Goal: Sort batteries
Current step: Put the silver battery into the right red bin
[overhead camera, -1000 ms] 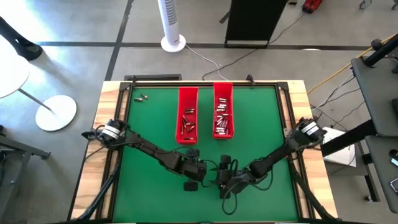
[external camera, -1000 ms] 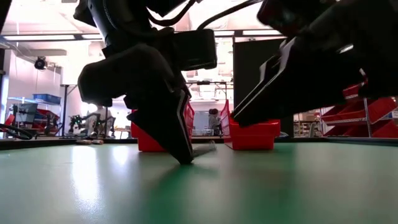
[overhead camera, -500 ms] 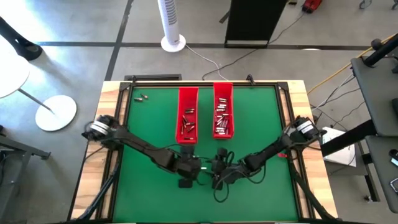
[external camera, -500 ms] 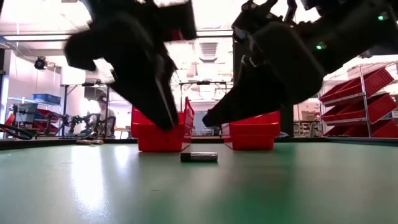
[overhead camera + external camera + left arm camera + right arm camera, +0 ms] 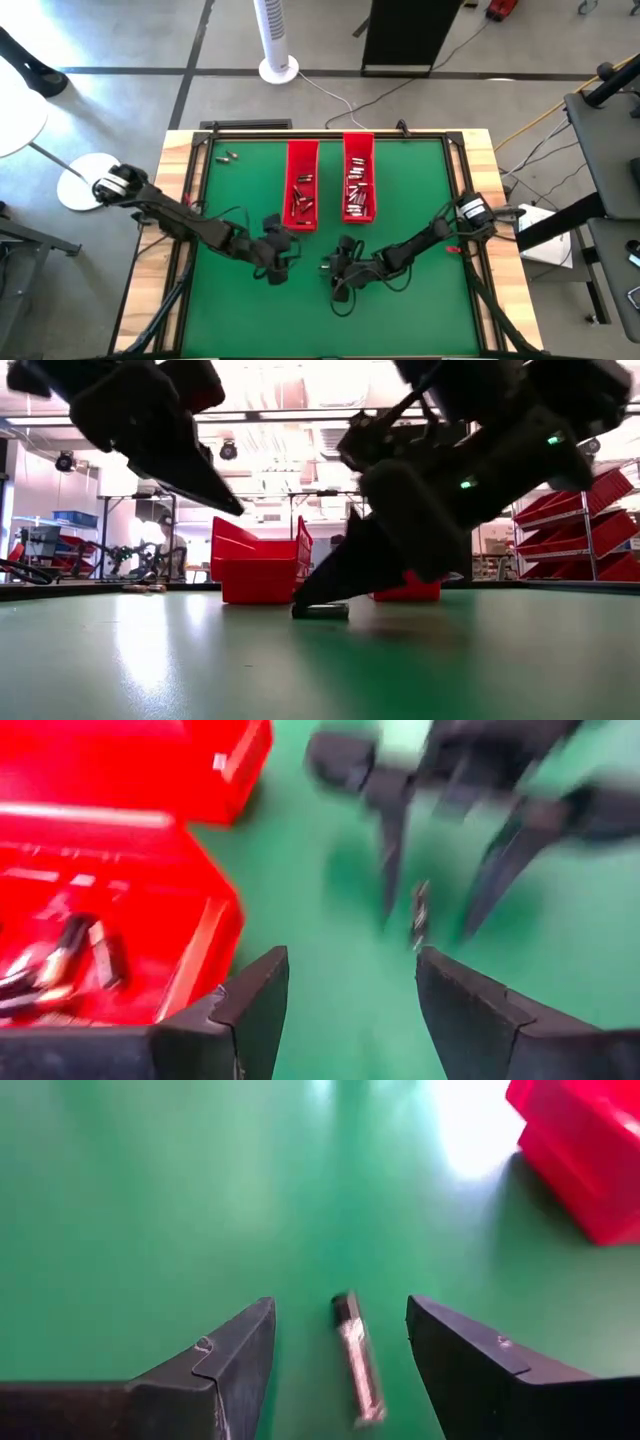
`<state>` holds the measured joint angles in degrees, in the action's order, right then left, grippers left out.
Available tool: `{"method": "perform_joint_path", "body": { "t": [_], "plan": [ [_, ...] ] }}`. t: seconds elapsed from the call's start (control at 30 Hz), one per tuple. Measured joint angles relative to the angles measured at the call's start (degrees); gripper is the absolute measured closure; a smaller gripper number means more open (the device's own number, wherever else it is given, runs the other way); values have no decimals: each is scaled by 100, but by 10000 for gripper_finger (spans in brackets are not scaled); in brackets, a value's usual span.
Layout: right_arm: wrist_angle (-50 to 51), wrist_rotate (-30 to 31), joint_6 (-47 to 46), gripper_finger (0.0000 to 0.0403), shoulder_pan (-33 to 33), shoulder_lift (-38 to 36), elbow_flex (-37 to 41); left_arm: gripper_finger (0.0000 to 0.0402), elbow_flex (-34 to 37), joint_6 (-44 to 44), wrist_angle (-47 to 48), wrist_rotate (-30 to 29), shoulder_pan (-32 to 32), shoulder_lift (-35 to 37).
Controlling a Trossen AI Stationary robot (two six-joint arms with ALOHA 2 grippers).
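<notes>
Two red trays stand side by side at the far middle of the desk (image 5: 240, 300): the left tray (image 5: 302, 198) and the right tray (image 5: 359, 190), each holding a scatter of batteries too small and crowded to count. One loose battery (image 5: 358, 1360) lies flat on the green mat in front of the trays. Two more small cells (image 5: 227, 157) sit near the far left corner, well apart from everything else.

Two arms are at work. The right claw (image 5: 340, 1355) is low over the mat, half open, its fingers either side of the loose battery and not gripping it. The left claw (image 5: 350, 990) is also half open and holds nothing; it hangs above the mat just in front of the left tray.

The desk is green-topped with a wooden border. On the floor beyond it stand a white tower fan (image 5: 276, 35) and a black cabinet (image 5: 410, 35). The low view shows red bin shelving (image 5: 585, 525) to the right.
</notes>
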<state>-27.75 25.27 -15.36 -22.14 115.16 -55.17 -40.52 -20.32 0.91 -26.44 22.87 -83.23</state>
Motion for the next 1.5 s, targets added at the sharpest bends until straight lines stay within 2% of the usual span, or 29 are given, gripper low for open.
{"method": "perform_joint_path", "body": {
  "t": [0.1, 0.23, 0.37, 0.5, 0.73, 1.2, 1.43, 1.5],
  "plan": [
    [124, -321, -109, 184, 101, 29, -23, 203, 594, 43, -1420, 69, 0, 28],
    [304, -510, -159, 192, 125, 6, -40, 203, 1065, 53, -2468, 122, 0, -128],
    [329, -519, -159, 228, 123, 4, -27, 202, 1271, 50, -2611, -121, -4, -425],
    [326, -539, -159, 283, 138, 23, -3, 202, 1293, -24, -2586, -153, -59, -833],
    [333, -537, -126, 377, 160, 23, 32, 202, 993, 38, -2581, -149, -446, -1476],
    [363, -565, -159, 374, 167, 32, 25, 202, 556, 313, -2567, -169, -741, -1877],
    [444, -574, -159, 374, 167, 34, 32, 202, 695, 271, -2381, -164, -732, -1556],
    [450, -578, -159, 374, 167, 34, 32, 202, 792, 285, -2340, -329, -732, -1394]
  ]
}}
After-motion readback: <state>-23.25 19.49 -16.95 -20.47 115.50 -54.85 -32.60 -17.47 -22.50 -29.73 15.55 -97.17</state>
